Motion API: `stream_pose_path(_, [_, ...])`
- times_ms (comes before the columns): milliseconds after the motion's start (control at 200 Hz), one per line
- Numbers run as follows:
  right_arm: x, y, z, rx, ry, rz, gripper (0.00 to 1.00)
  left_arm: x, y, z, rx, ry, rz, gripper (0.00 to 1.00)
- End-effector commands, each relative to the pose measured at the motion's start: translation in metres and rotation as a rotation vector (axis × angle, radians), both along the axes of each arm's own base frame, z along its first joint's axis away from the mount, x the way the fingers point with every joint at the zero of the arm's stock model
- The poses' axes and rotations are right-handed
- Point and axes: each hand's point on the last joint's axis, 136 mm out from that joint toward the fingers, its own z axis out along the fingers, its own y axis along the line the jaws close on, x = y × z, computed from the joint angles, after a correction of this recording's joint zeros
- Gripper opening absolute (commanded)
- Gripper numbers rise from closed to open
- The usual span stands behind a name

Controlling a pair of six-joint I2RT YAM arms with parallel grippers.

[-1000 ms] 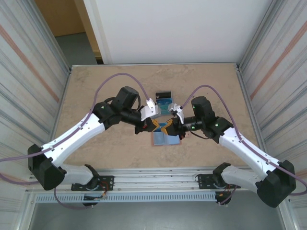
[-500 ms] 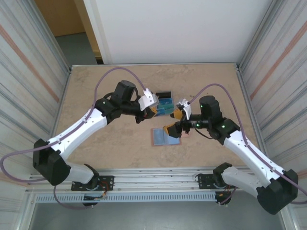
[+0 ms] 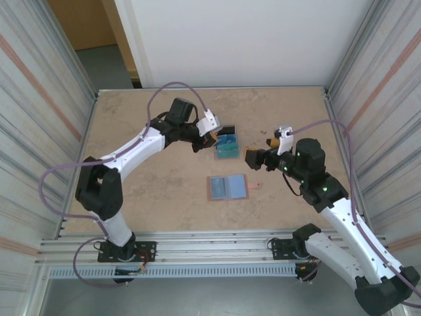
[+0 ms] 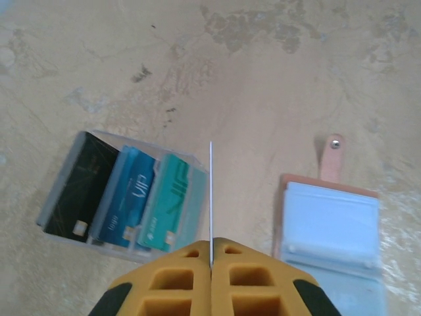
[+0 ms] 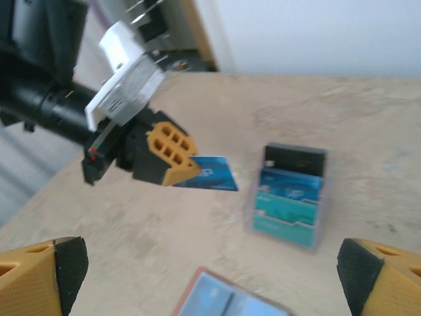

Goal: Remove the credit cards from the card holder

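Left pincer (image 3: 212,139): clenched on a thin blue plastic credit card (image 5: 212,174), held off the desk, edge-on to its own wrist camera.
Beside it: clear plastic card stand (image 4: 197,197) on the beige stone-look desk (image 3: 131,184), holding a black card (image 4: 79,191), a blue card (image 4: 131,197) and a teal-green card (image 4: 168,204) side by side.
Right pincer (image 3: 260,149): released, jaws wide, nothing in them.
Card holder (image 3: 227,187): salmon folding wallet, lying open and flat, blue-grey pockets up, closing tab (image 4: 332,158) stretched out on the desk, apart from both pincers.

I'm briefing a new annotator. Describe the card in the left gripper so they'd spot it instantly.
On the tan table, find the clear tray near its middle. Beside it, the left gripper pinches one blue card. Unlike the cards slotted in the tray, it hangs in the air.
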Motion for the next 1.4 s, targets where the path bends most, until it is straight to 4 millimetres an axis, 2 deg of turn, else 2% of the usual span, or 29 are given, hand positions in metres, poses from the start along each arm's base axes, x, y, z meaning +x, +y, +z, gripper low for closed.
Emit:
stream_pose_path(0, [0.011,-0.024,0.014,0.026,-0.011,-0.155,0.99,0.015,-0.015,0.016,-0.046,-0.084,-0.067,0.00])
stream_pose_path(246, [0.015,-0.044,0.016,0.017,0.009,-0.279,0.99,0.043,-0.032,-0.007,-0.015,-0.085,-0.105,0.00])
stream_pose_path(611, [0.012,-0.058,0.007,-0.018,0.044,-0.344,0.99,0.058,-0.051,-0.026,-0.031,-0.081,-0.174,0.00])
stream_pose_path(666, [0.013,-0.062,0.007,-0.029,0.051,-0.367,0.99,0.060,-0.051,-0.023,-0.031,-0.092,-0.175,0.00])
stream_pose_path(677, [0.013,-0.063,0.007,-0.030,0.052,-0.371,0.99,0.061,-0.051,-0.034,-0.021,-0.076,-0.175,0.00])
stream_pose_path(692, [0.013,-0.064,0.006,-0.032,0.054,-0.376,0.99,0.062,-0.052,-0.038,-0.015,-0.071,-0.175,0.00])
stream_pose_path(912, [0.011,-0.068,0.003,-0.042,0.060,-0.392,0.99,0.069,-0.052,-0.056,0.018,-0.045,-0.173,0.00])
stream_pose_path(1393, [0.008,-0.070,-0.004,-0.037,0.077,-0.398,0.99,0.083,-0.048,-0.073,0.052,-0.018,-0.153,0.00])
